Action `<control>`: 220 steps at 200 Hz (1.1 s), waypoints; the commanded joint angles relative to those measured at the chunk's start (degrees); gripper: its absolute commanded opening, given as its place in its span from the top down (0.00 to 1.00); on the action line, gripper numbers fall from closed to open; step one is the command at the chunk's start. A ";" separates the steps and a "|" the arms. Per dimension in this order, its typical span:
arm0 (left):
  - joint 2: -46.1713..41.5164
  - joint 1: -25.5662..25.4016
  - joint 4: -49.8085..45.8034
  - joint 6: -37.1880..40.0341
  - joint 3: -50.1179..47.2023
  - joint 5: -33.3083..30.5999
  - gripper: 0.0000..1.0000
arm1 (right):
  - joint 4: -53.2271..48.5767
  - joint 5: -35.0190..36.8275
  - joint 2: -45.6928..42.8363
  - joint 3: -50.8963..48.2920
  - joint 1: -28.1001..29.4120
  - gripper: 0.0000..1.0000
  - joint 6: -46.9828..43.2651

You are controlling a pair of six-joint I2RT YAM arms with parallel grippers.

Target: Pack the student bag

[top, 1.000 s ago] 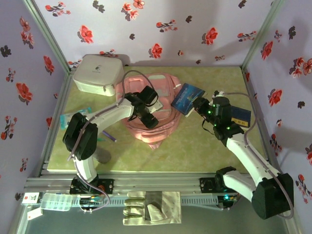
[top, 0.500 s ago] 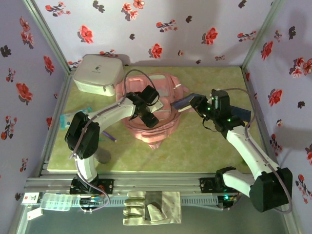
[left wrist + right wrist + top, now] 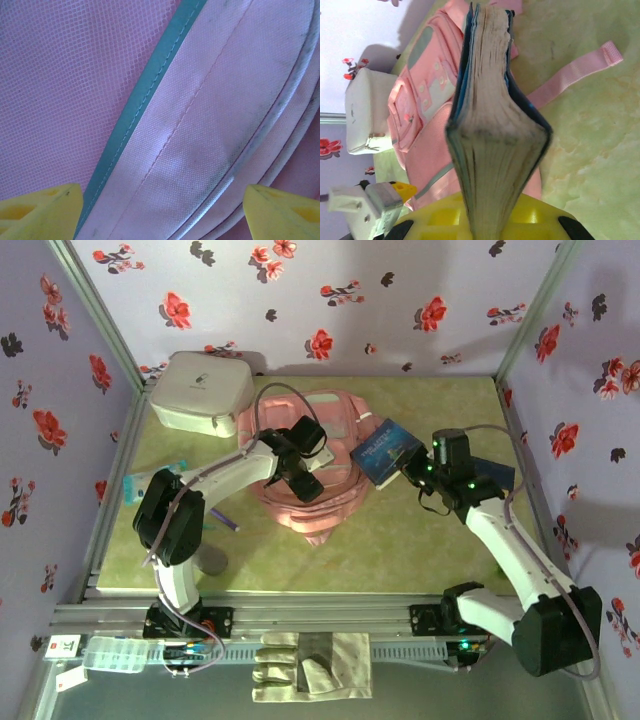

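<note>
The student bag point(image 3: 320, 502) lies flat mid-table, pink with pale pockets. My left gripper point(image 3: 303, 477) hovers just over it, open. In the left wrist view its yellow fingertips point(image 3: 42, 209) stand wide apart over pink fabric and a teal trim strip point(image 3: 145, 95) of the bag point(image 3: 210, 115). My right gripper point(image 3: 413, 471) is shut on a blue book point(image 3: 386, 451) and holds it at the bag's right edge. In the right wrist view the book point(image 3: 492, 125) stands page-edge on in the yellow jaws of that gripper point(image 3: 495, 222), with the bag point(image 3: 422, 105) behind it.
A white-grey zip case point(image 3: 201, 391) stands at the back left, touching the bag. A second dark blue book point(image 3: 497, 476) lies under my right arm. Pens and a clear packet point(image 3: 152, 482) lie at the left. A pink strap point(image 3: 575, 75) trails over the green mat.
The right gripper turned the book edge-on toward the bag, then tipped it back so its cover shows, ending slightly lower. The left gripper stayed over the bag.
</note>
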 commanded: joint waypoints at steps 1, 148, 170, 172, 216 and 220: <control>1.19 -0.57 -2.23 3.10 1.75 -0.83 0.19 | 6.93 2.61 -4.07 0.33 -0.32 0.98 -2.51; 7.08 -2.23 -0.53 11.31 7.81 -4.82 0.65 | 5.88 6.88 -10.39 0.99 -0.82 1.00 -4.91; 4.41 -2.26 2.83 11.68 7.42 -5.14 0.78 | 3.75 9.13 -12.14 1.46 -0.97 1.00 -6.06; 4.14 -2.30 3.19 11.70 7.38 -5.17 0.80 | 3.59 9.33 -12.29 1.52 -1.04 1.00 -6.20; -0.74 -2.22 11.58 8.38 8.02 -8.84 1.00 | -1.80 15.97 -16.33 2.00 -1.19 1.00 -8.75; -1.08 -2.20 12.56 7.83 8.19 -9.64 1.00 | -2.28 16.51 -16.72 1.94 -1.17 1.00 -8.94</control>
